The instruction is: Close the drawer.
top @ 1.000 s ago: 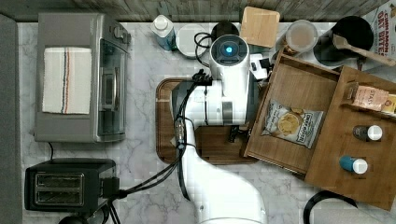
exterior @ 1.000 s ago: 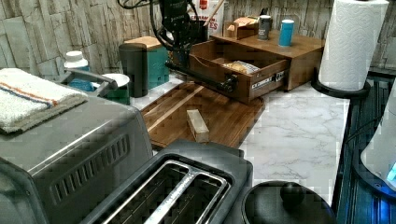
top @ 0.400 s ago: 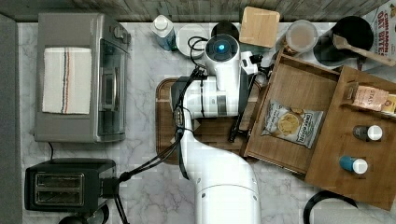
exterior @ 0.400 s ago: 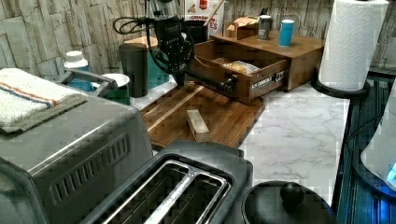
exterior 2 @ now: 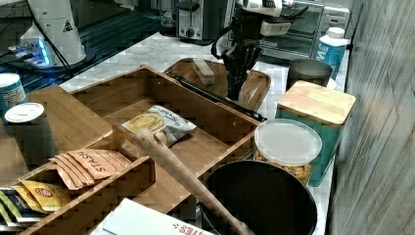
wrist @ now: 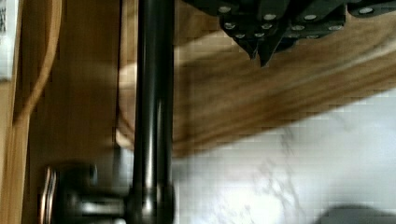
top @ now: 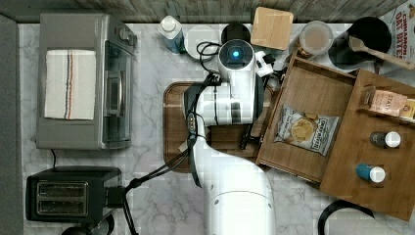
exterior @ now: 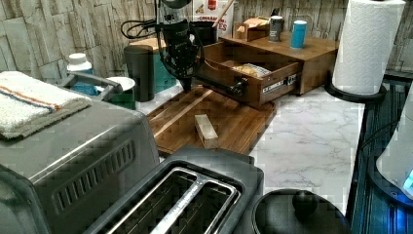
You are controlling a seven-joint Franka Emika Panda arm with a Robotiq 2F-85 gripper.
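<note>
- The drawer (top: 313, 117) stands pulled far out of the cabinet (top: 386, 161), and in the top view it reaches over the right edge of the dark wooden tray (top: 172, 127). A bag of snacks (top: 306, 129) lies flat inside it.
- The gripper (exterior: 186, 83) hangs low, just beside the front face of the drawer, near the end of the black handle bar (exterior: 221, 87) that is closer to the wall. In the wrist view the two fingertips (wrist: 258, 49) are pressed together with nothing between them, and the bar (wrist: 152, 107) runs beside them, apart.
- I judge that the step in hand is to bring the closed fingers against the front of the drawer and then push.
- To do it well, the push should go straight along the way the drawer slides, toward the cabinet. In the top view the drawer sits a little turned, so the push must follow this angle and not the edge of the counter.
- The gripper is now near one end of the front. A push there may turn the drawer and jam it; a place nearer the middle of the front, below or beside the bar, looks safer to me.
- The fingers should meet the wood flat, because on the round bar they could slip off.
- The small wooden block (exterior: 206, 130) on the tray is well apart from the path, and the lidded box (exterior 2: 315, 103) beside the drawer should not be touched.
- A slow, steady push is better, since the bottles (top: 384, 139) on top of the cabinet could fall if the drawer hits hard.
</note>
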